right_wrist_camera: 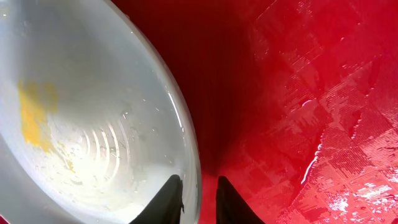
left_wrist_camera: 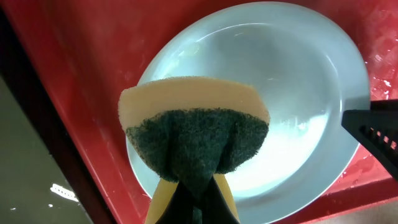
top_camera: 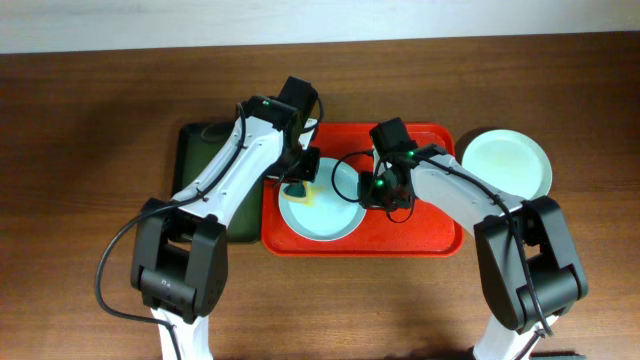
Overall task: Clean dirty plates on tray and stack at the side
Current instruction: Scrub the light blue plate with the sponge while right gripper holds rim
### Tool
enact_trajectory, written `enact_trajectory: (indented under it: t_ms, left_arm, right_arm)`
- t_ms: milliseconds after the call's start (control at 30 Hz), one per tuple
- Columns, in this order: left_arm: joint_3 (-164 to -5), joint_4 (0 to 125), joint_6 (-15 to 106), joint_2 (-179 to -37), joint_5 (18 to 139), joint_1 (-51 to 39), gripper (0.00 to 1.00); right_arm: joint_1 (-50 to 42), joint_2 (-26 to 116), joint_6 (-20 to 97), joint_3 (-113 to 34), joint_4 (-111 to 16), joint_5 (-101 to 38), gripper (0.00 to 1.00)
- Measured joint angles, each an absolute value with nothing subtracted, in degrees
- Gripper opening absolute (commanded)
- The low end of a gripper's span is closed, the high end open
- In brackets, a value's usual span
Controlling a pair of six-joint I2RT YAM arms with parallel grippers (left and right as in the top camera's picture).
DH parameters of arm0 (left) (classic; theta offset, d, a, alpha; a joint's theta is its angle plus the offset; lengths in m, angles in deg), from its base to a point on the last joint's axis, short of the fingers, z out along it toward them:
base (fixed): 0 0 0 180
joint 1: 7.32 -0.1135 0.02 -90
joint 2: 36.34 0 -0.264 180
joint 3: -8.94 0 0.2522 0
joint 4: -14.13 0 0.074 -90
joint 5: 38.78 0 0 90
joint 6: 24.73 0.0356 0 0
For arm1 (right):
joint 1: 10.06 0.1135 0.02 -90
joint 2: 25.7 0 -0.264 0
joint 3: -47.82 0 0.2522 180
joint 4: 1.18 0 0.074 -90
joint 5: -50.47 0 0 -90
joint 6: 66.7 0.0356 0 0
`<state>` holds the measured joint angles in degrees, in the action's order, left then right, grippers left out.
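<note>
The tray (top_camera: 430, 232) sat on the middle of the wooden counter (top_camera: 100, 100), its red floor wet and shiny. A pale blue plate (top_camera: 325, 215) lay flat in the left part of the tray, toward the near rim. In the right wrist view a yellow smear (right_wrist_camera: 34, 115) showed on the plate's inner surface, with water beads around it.

The left end effector (top_camera: 300, 175) was clenched on a sponge (left_wrist_camera: 196, 134), yellow foam with a dark green scouring face. It hung over the left edge of the pale blue plate; whether the sponge touched the plate could not be told.

The right end effector (top_camera: 385, 190) stood at the plate's right edge. Its two fingers (right_wrist_camera: 169, 199) were slightly parted and straddled the rim, one over the plate and the other over the tray floor. Whether they pinched the rim or stood just clear of it could not be told.

A mint-green plate (top_camera: 505, 165) rested on the counter just right of the tray's far right corner. Whether another plate lay under it could not be told. A dark green tray (top_camera: 200, 160) lay against the left side of the red one, partly under the left arm.
</note>
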<state>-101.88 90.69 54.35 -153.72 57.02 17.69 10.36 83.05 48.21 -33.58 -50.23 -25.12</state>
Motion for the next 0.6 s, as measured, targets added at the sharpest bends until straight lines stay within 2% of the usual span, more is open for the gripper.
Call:
enact_trajectory:
  t_ms: [267, 600]
  left_arm:
    - [-97.3, 84.9, 52.6, -153.7, 57.0, 17.7, 0.0]
    - [-97.3, 84.4, 52.4, -158.2, 57.0, 18.0, 0.0]
  right_arm:
    - [10.4, 83.0, 48.4, -33.6, -52.0, -25.0, 0.04]
    - [10.4, 83.0, 48.4, -33.6, -51.8, -24.9, 0.04]
